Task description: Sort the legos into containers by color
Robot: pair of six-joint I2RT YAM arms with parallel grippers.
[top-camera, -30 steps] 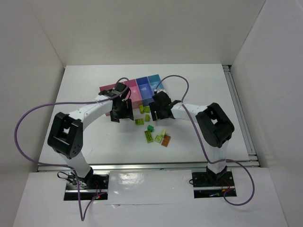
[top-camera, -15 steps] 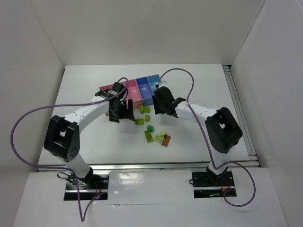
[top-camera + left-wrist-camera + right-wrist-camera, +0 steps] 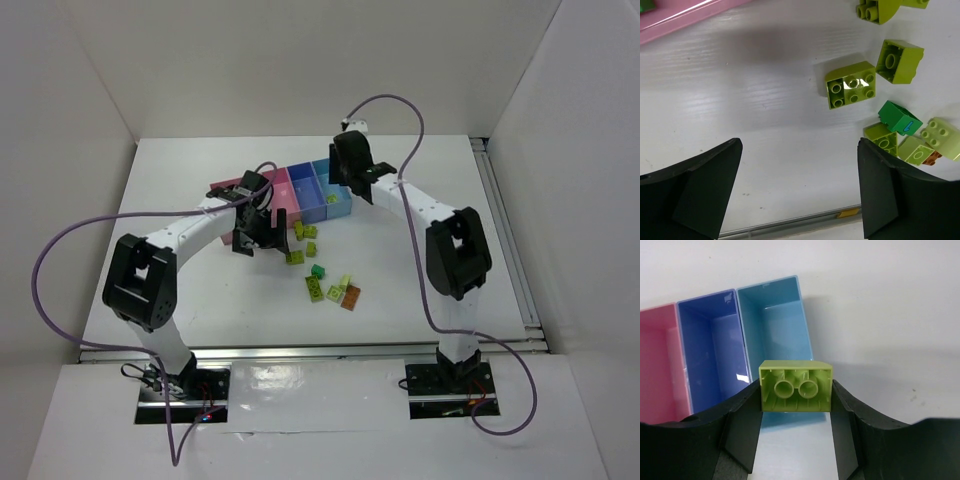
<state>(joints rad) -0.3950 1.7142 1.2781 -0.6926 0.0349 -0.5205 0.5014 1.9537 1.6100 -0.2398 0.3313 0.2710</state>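
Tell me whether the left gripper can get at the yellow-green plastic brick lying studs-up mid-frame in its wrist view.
Probably yes. The left gripper is open and empty, and the yellow-green brick lies studs-up on bare table ahead, nothing over it. A neighbouring brick sits close beside it, not touching.

The right wrist view cuts the pink bin at its left edge, and the yellow-green brick hides the near end of the light blue bin. The left wrist view shows only a sliver of the orange-brown brick.
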